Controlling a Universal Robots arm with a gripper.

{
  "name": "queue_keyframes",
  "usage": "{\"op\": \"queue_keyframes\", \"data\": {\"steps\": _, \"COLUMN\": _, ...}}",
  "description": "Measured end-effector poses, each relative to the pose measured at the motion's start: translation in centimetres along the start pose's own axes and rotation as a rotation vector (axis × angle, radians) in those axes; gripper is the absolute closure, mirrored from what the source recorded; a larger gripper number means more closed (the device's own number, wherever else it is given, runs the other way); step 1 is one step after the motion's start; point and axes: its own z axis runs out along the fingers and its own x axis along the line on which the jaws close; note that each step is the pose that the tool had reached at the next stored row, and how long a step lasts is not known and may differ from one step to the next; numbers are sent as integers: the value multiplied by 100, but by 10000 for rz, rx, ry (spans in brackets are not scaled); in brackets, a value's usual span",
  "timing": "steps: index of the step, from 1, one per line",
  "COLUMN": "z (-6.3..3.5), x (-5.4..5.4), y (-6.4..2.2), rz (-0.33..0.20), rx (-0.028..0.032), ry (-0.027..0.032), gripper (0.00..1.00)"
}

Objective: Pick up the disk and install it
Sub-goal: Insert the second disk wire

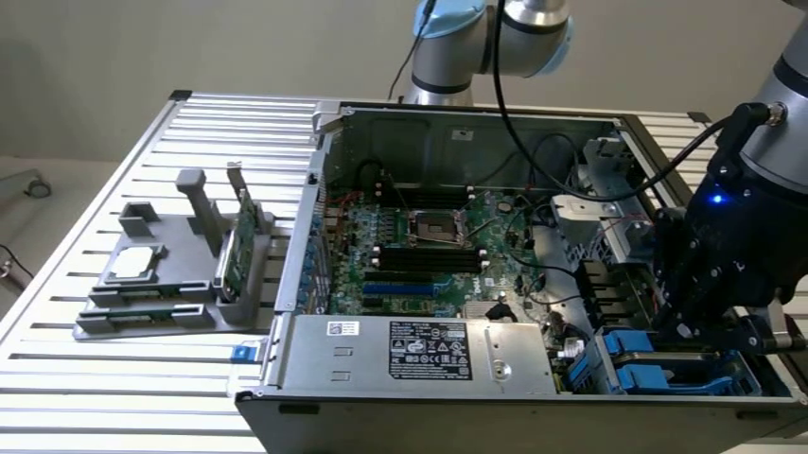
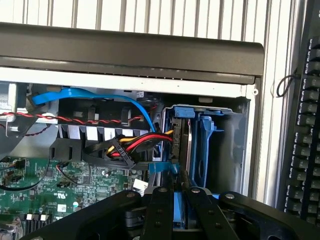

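Observation:
The disk (image 2: 186, 142) stands on edge in the blue plastic bay (image 2: 206, 150) at the corner of the open computer case (image 1: 316, 236), its blue side rails showing. My gripper (image 2: 179, 202) reaches down into that bay, with its black fingers (image 2: 162, 210) drawn close together on the disk's blue-railed end. In the exterior view my gripper (image 1: 701, 326) hangs low over the blue rails (image 1: 650, 369) at the case's front corner on the exterior view's right, and hides most of the disk.
A bundle of red, yellow and black power wires (image 2: 127, 146) and a blue cable (image 2: 100, 95) lie beside the bay. The motherboard (image 1: 430, 246) and power supply (image 1: 417, 350) sit in the case. A grey stand (image 1: 165, 284) holds a green card (image 1: 237, 241) and a small silver processor (image 1: 132, 265).

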Motion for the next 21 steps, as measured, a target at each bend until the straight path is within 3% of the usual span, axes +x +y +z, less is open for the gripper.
{"op": "queue_keyframes", "data": {"steps": 8, "z": 4, "x": 14, "y": -9, "rz": -104, "rx": -132, "ry": 1, "gripper": 84}}
{"op": "queue_keyframes", "data": {"steps": 21, "z": 53, "x": 18, "y": -34, "rz": -211, "rx": -452, "ry": -14, "gripper": 84}}
